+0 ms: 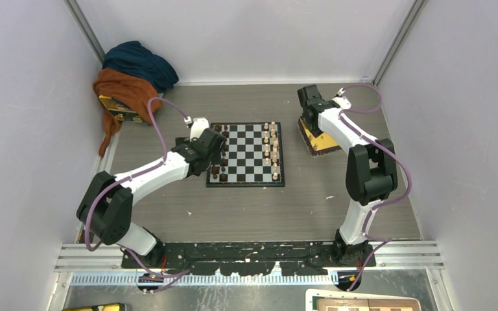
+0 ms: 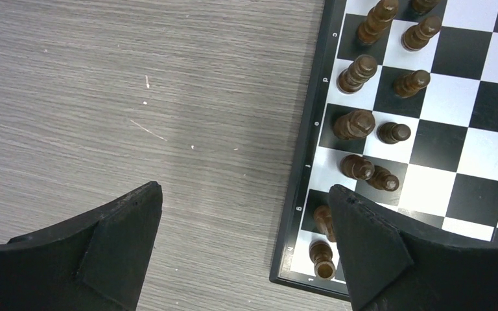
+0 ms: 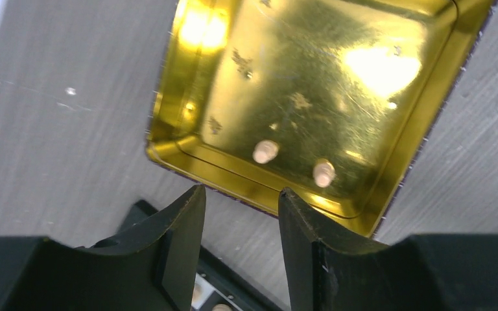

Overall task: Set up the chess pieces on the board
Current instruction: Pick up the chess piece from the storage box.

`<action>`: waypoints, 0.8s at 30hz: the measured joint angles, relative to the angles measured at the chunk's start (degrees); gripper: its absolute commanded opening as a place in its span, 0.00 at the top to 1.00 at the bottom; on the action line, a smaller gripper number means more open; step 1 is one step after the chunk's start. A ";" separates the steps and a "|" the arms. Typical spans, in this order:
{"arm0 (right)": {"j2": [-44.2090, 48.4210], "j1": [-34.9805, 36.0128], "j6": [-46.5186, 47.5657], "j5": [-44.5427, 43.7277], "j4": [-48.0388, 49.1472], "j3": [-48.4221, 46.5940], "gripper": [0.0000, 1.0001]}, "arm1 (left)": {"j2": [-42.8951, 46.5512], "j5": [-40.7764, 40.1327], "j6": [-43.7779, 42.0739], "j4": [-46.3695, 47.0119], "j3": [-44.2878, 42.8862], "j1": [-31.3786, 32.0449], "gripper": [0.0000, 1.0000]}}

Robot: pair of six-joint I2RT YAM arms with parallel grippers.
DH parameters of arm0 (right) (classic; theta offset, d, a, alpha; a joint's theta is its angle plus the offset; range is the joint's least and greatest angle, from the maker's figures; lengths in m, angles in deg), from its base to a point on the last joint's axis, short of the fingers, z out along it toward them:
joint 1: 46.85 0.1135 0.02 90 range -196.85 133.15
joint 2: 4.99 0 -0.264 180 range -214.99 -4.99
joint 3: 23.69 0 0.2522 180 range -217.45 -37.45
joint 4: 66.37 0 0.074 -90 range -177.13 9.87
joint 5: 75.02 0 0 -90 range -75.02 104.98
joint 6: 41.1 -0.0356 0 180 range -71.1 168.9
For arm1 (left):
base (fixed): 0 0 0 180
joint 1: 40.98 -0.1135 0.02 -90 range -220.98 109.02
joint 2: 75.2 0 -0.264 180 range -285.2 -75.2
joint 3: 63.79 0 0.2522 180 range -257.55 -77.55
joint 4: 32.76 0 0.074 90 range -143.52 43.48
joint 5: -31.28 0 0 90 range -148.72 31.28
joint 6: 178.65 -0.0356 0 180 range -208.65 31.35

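Note:
The board [image 1: 246,155] lies mid-table, with light-tan chess pieces [image 1: 271,149] in two columns on its right side and dark brown pieces [image 1: 220,152] on its left. My left gripper [image 1: 215,150] hangs over the board's left edge. In the left wrist view it [image 2: 245,191] is open wide and empty, straddling the board's border [image 2: 301,175] beside the dark pieces [image 2: 356,123]. My right gripper [image 1: 307,116] hovers over the yellow tray [image 1: 318,139]. In the right wrist view it [image 3: 241,191] is open and empty, just short of the tray rim [image 3: 233,178]. Two light pieces [image 3: 265,151] [image 3: 323,172] lie in the tray.
A heap of blue and orange cloth [image 1: 133,71] sits on a yellow box [image 1: 120,110] in the back left corner. White walls close in the table on three sides. The board's corner [image 3: 214,285] shows below the right fingers.

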 measured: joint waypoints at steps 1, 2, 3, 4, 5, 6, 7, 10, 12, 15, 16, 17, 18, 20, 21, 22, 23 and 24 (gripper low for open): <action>0.00 -0.02 -0.17 0.24 0.04 0.90 0.50 | 0.26 0.00 0.00 -0.02 0.33 0.00 0.00; 0.00 -0.02 -0.37 0.68 0.04 2.03 0.50 | 0.55 0.02 0.02 -0.04 0.66 0.00 0.00; 0.00 -0.02 -0.42 0.92 0.00 2.62 0.50 | 0.74 0.00 0.02 -0.07 0.85 0.00 0.00; 0.00 -0.02 -0.46 1.22 0.00 3.21 0.50 | 0.87 0.00 0.02 -0.07 1.01 0.00 0.00; 0.00 -0.02 -0.52 1.42 -0.02 3.50 0.50 | 0.94 0.00 0.00 -0.07 1.07 0.00 0.00; 0.00 -0.02 -0.57 1.57 0.00 3.63 0.50 | 0.96 0.00 0.00 -0.07 1.16 0.00 0.00; 0.00 -0.07 -0.59 1.66 0.09 3.65 0.50 | 0.98 0.00 0.00 -0.07 1.25 0.00 0.00; 0.00 -0.13 -0.61 1.79 0.55 3.74 0.50 | 0.98 -0.02 0.00 -0.07 1.46 0.00 0.00; 0.00 -0.28 -0.63 1.84 0.72 3.89 0.50 | 0.98 -0.02 -0.02 -0.07 1.51 0.00 0.00; 0.00 -0.52 -0.68 2.23 1.03 4.39 0.50 | 0.98 -0.02 -0.02 -0.04 1.51 0.00 0.00; -0.02 -0.63 -0.72 2.38 1.07 4.50 0.50 | 0.98 -0.02 -0.04 -0.04 1.51 0.00 0.00; -0.04 -0.72 -0.76 2.45 1.11 4.57 0.51 | 0.98 -0.02 -0.04 -0.04 1.53 0.00 0.00; -0.09 -0.83 -0.81 2.58 1.20 4.63 0.51 | 0.98 0.00 -0.07 -0.04 1.51 0.00 0.00; -0.24 -1.14 -0.83 2.86 1.53 4.63 0.51 | 0.98 -0.02 -0.09 -0.02 1.53 0.00 0.00; -0.35 -1.27 -0.83 2.97 1.64 4.63 0.51 | 0.96 0.00 -0.09 0.00 1.53 0.00 0.00; -0.57 -1.42 -0.83 3.10 1.84 4.63 0.51 | 0.96 0.00 -0.09 0.00 1.53 0.00 0.00; -0.81 -1.57 -0.83 3.28 1.95 4.63 0.51 | 0.92 0.00 -0.09 0.02 1.53 0.00 0.00; -1.05 -1.60 -0.81 3.30 2.08 4.63 0.52 | 0.85 0.00 -0.07 0.02 1.53 0.00 0.00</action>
